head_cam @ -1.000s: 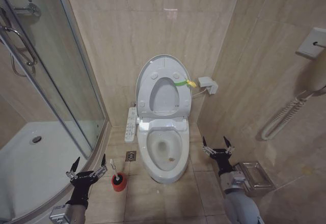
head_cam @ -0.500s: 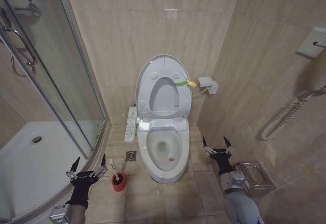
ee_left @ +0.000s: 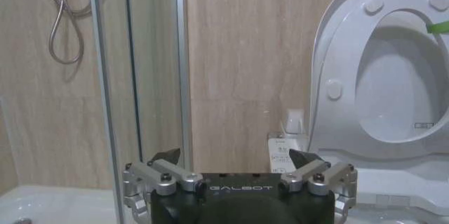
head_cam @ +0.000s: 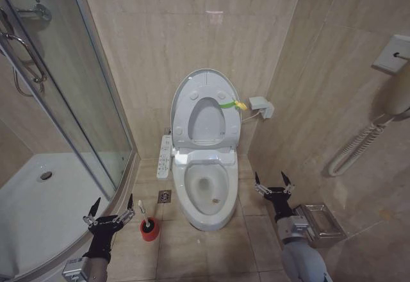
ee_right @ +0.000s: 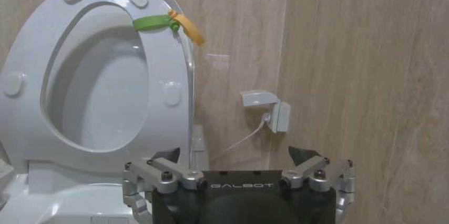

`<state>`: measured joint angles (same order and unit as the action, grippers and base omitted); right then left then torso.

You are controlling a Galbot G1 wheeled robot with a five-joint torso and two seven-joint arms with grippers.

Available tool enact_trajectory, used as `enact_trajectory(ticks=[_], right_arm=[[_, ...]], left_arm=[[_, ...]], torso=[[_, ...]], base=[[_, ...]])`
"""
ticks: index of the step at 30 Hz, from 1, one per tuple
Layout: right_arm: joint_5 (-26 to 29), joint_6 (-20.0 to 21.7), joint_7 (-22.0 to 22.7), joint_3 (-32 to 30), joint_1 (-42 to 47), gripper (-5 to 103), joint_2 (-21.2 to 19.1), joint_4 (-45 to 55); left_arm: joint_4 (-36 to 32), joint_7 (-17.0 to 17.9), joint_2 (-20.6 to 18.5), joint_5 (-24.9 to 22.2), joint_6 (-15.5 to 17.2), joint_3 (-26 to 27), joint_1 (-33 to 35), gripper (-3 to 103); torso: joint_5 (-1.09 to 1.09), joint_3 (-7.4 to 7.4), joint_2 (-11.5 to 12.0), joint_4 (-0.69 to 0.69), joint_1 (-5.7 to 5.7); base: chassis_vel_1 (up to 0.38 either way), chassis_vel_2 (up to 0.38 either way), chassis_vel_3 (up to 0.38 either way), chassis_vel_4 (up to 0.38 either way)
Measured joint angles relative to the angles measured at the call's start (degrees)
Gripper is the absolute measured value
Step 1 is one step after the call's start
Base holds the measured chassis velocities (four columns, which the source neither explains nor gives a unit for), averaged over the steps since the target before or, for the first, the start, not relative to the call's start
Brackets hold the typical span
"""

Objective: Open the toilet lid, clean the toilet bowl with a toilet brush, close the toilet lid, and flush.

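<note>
The toilet lid [head_cam: 207,119] stands raised against the back wall, with the ring seat [head_cam: 186,112] up against it and a yellow-green loop [head_cam: 232,104] at its edge. Below it the toilet bowl [head_cam: 186,186] lies uncovered. The toilet brush [head_cam: 143,210] stands in a red cup [head_cam: 150,229] on the floor left of the bowl. My left gripper [head_cam: 113,200] hangs open just left of the brush, apart from it. My right gripper [head_cam: 270,177] is open to the right of the bowl, holding nothing. The wrist views show the left gripper [ee_left: 235,154], the right gripper [ee_right: 235,151], the lid [ee_right: 98,92] and the loop [ee_right: 168,23].
A glass shower door [head_cam: 70,102] and white shower tray [head_cam: 38,199] close off the left. The button panel [head_cam: 165,156] and a floor drain [head_cam: 164,196] lie left of the bowl. A wall box [head_cam: 261,107] and a metal rack [head_cam: 320,223] are on the right.
</note>
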<state>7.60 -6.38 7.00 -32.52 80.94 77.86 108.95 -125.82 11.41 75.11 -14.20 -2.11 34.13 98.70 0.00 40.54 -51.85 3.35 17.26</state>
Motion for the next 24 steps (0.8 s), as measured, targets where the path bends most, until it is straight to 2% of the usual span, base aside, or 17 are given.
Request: enact_trajectory(ticks=[24], right_arm=[[0.00, 0.00, 0.00, 0.00, 0.00, 100, 0.00, 0.00]], left_arm=[[0.00, 0.00, 0.00, 0.00, 0.00, 0.00, 0.00, 100]], torso=[[0.00, 0.00, 0.00, 0.00, 0.00]], base=[[0.000, 0.000, 0.000, 0.000]])
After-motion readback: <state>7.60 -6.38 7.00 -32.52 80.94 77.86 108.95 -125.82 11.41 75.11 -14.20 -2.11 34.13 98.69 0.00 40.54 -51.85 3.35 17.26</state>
